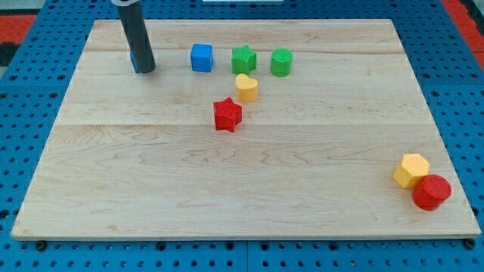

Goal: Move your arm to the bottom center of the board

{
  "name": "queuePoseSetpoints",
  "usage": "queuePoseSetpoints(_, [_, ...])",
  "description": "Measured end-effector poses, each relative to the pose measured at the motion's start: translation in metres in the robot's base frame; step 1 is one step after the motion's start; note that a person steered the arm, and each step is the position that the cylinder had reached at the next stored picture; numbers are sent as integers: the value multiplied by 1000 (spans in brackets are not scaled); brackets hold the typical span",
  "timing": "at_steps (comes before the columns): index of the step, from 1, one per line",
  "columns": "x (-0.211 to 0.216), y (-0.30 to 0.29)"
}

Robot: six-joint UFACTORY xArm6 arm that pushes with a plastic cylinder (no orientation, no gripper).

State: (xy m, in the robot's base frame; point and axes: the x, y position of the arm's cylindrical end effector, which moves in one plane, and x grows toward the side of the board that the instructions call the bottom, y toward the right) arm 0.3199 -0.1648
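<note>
My dark rod comes down from the view's top left, and my tip [146, 70] rests on the wooden board [227, 174] near its top left. A blue block [134, 62] is mostly hidden right behind the rod; its shape cannot be made out. To the right of the tip stand a blue cube [202, 57], a green star [243, 59] and a green cylinder [281, 62]. A yellow heart [246, 88] and a red star [227, 115] lie below them.
A yellow hexagon [411, 170] and a red cylinder [432, 192] touch each other near the board's bottom right corner. A blue pegboard [30, 113] surrounds the board.
</note>
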Motion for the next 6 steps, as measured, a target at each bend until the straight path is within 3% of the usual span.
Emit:
queuePoseSetpoints(2, [22,2])
queuePoseSetpoints(3, [72,62])
queuePoseSetpoints(4, [151,53])
queuePoseSetpoints(5, [240,88])
queuePoseSetpoints(6, [298,141])
